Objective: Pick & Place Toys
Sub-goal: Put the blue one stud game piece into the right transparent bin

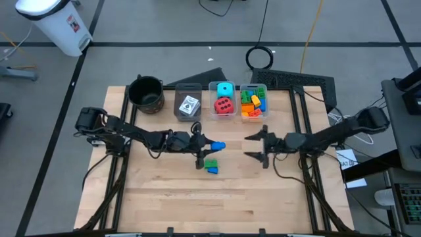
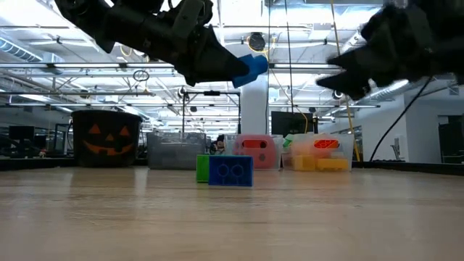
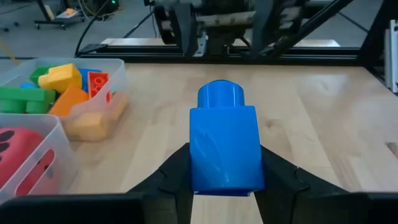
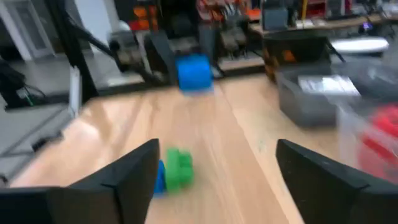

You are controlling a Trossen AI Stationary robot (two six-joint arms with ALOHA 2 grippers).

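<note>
Blue brick [image 3: 224,140] sits clamped in the left gripper [image 1: 209,145], lifted above mid-table; we see the right gripper [image 1: 256,147] facing it, fingers spread wide, holding nothing; a green-and-blue brick pair [image 1: 211,166] lies on the wooden table [image 1: 164,197] just below the left gripper.

3 bins [image 1: 189,105], 1 pot [image 1: 147,92], 2 dotted cubes [image 1: 224,105].

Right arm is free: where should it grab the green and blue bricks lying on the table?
Come from above with the open right gripper and pinch the joined green and blue plastic bricks across their flat sides; they lie low on the wooden table, nothing crowding them.
</note>
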